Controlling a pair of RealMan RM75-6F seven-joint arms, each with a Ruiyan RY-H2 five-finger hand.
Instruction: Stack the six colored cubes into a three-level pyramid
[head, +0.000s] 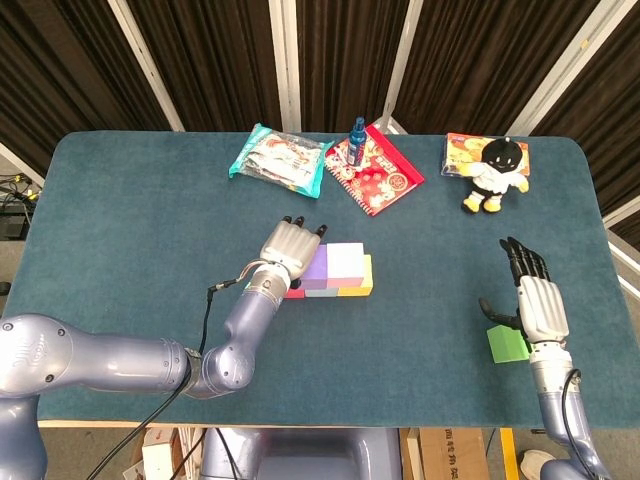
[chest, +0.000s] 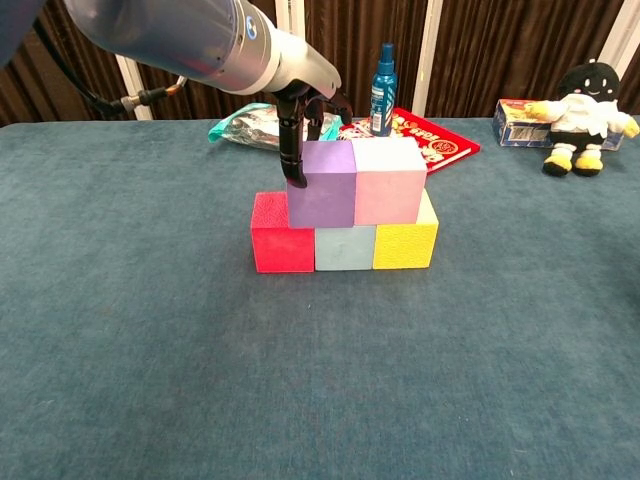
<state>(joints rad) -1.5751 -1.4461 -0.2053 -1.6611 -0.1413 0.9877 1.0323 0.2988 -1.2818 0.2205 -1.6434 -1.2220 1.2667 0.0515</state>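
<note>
Red, light blue and yellow cubes form a row on the table. On top of them sit a purple cube and a pink cube, side by side and touching. My left hand reaches to the purple cube from the left. Its thumb is at the left edge of the cube's front face and its other fingers lie behind the cube, so it grips it. A green cube lies near the front right edge. My right hand hovers just beyond it, fingers spread and holding nothing.
Along the far side lie a snack bag, a red booklet with a blue spray bottle beside it, and a plush toy on a colourful box. The table's front edge runs close to the green cube.
</note>
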